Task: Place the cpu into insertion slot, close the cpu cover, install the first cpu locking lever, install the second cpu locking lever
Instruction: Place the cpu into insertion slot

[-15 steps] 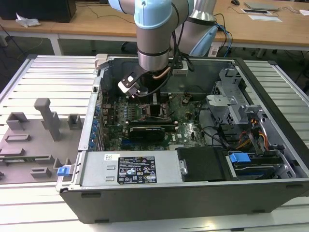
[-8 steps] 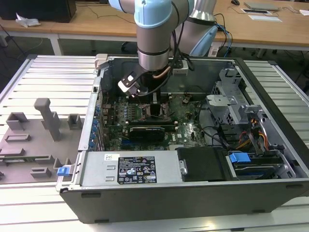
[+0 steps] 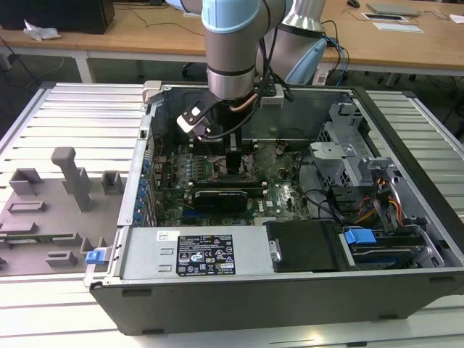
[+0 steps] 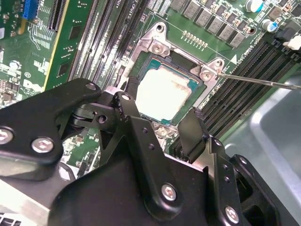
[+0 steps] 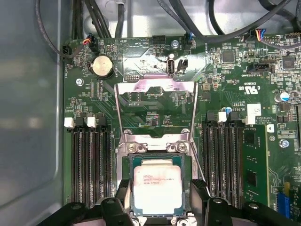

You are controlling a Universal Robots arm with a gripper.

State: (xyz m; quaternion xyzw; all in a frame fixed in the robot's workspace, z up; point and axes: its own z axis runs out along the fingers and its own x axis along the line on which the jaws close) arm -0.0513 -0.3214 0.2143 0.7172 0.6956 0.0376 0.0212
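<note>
First wrist view shows the hand (image 5: 160, 190), fingers apart, straddling the cpu (image 5: 156, 184) in its socket (image 5: 126, 181), cover (image 5: 155, 87) raised; good seating likely needs it flat, square, unnudged.

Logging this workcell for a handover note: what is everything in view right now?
table: one, silver, slatted.
computer case: one, dark grey, open, on the table.
fixture tray: one, grey, on the table at the exterior view's left of the computer case.
motherboard: one, green, inside the computer case.
coin cell: one, silver, on the motherboard.
memory slots: two banks, black, flanking the socket.
cpu: one, pale silver, lying in the socket.
cpu cover: one, grey metal frame, open beside the socket.
arm: one, grey and light blue, reaches into the computer case.
tool: one, black, open, fingers either side of the cpu.
</note>
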